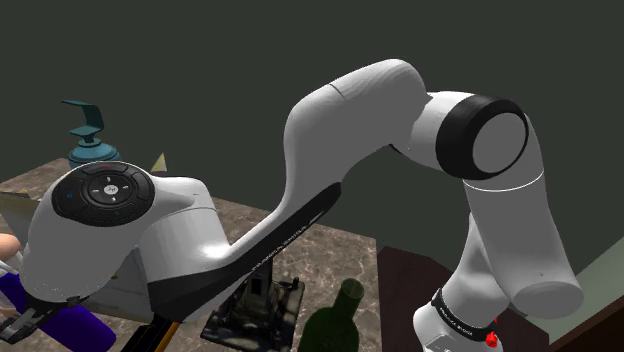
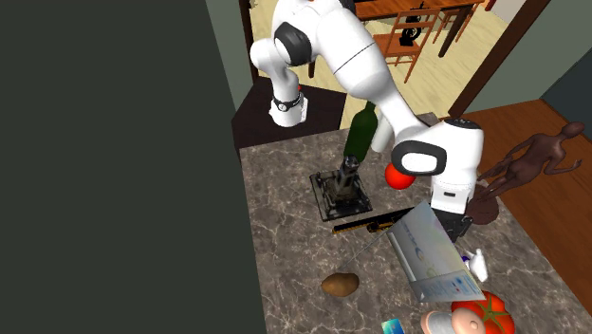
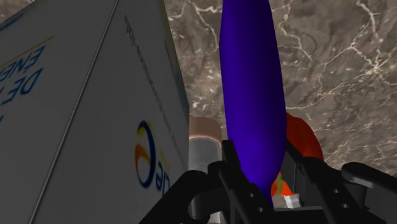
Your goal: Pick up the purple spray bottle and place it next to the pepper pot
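Note:
The purple spray bottle [image 3: 251, 89] runs away from the hand, over the brown marble counter [image 3: 343, 57]. My gripper [image 3: 262, 173] is shut on it, and both black fingers [image 3: 233, 167] press its sides near the end with the white spray head [image 3: 290, 201]. In the shoulder view, the bottle [image 1: 62, 326] shows under the hand at the lower left. The second exterior view has the gripper [image 2: 458, 228] at the counter's right side, with the spray head [image 2: 478, 262] just below it. The dark pepper pot [image 2: 347, 178] stands on a black tray [image 2: 327, 197], also seen as the pepper pot [image 1: 256, 297].
A white printed box [image 3: 83, 114] lies close beside the bottle, and a red tomato-like thing [image 3: 300, 137] sits on its other side. A green bottle [image 2: 360, 128] stands behind the pepper pot. A potato [image 2: 340, 283], a dark stick [image 2: 370, 225] and a brown figurine [image 2: 531, 161] are nearby.

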Available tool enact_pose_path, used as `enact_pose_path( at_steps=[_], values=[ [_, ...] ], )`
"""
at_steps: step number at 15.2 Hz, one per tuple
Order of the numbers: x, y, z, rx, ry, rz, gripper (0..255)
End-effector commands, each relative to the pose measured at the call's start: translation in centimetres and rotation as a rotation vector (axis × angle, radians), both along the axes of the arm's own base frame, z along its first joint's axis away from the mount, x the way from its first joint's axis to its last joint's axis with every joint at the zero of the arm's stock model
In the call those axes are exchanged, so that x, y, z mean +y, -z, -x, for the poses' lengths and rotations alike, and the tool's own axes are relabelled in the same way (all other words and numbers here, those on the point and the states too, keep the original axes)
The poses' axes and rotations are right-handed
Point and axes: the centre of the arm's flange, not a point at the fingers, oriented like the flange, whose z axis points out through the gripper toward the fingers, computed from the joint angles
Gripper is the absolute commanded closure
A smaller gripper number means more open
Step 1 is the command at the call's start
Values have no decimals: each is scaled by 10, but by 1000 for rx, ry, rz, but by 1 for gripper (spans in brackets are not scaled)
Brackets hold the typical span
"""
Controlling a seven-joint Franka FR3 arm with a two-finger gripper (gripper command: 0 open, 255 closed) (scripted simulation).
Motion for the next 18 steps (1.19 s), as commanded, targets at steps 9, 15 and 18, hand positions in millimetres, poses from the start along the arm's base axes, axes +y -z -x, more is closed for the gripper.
enact_pose_path(
  at_steps=[9,15,18],
  values=[
    [-3,27,-2,1,3,3,255],
    [-3,30,-7,2,3,2,0],
    [-3,27,-2,1,3,3,0]
  ],
)
